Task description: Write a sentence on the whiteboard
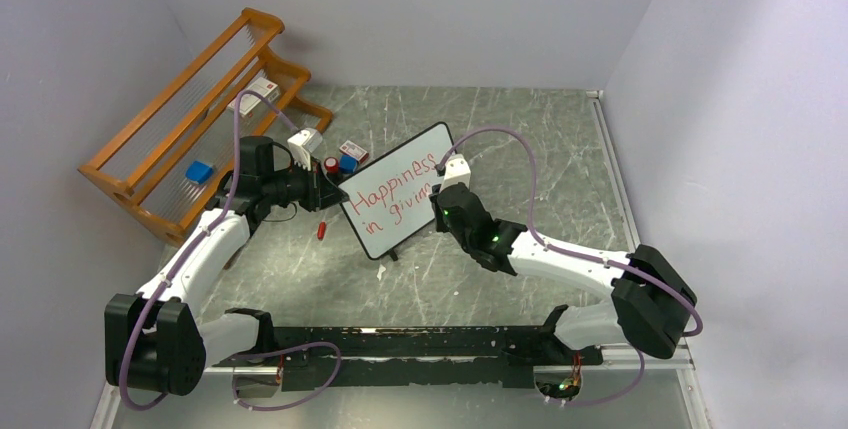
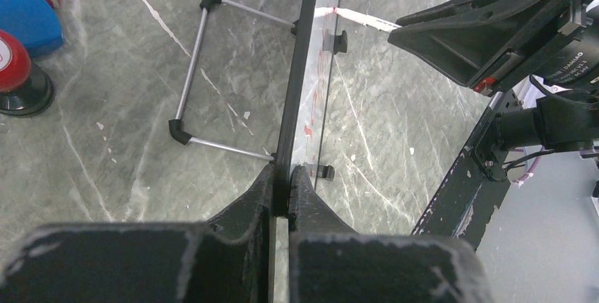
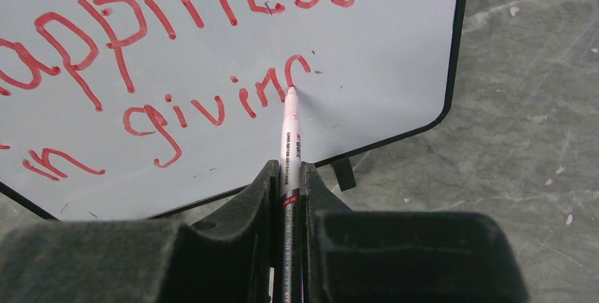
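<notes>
The whiteboard point(image 1: 425, 154) stands tilted mid-table, black-framed, with the sentence point(image 1: 392, 191) in red on two slanted lines. My left gripper point(image 1: 332, 191) is shut on the board's left edge; in the left wrist view the black frame point(image 2: 298, 84) runs edge-on into the jaws of that gripper point(image 2: 288, 174). My right gripper point(image 1: 441, 203) is shut on a white marker point(image 3: 290, 140). Its red tip touches the whiteboard point(image 3: 395, 49) at the last stroke of the lower line of the sentence point(image 3: 176, 56), which reads "in givin" plus a fresh arch.
A wooden rack point(image 1: 190, 139) holding small boxes stands at the back left. A red round item point(image 2: 14, 70) and a blue block point(image 2: 28, 17) sit behind the board near its wire stand point(image 2: 191, 77). A small red cap point(image 1: 321, 230) lies on the table.
</notes>
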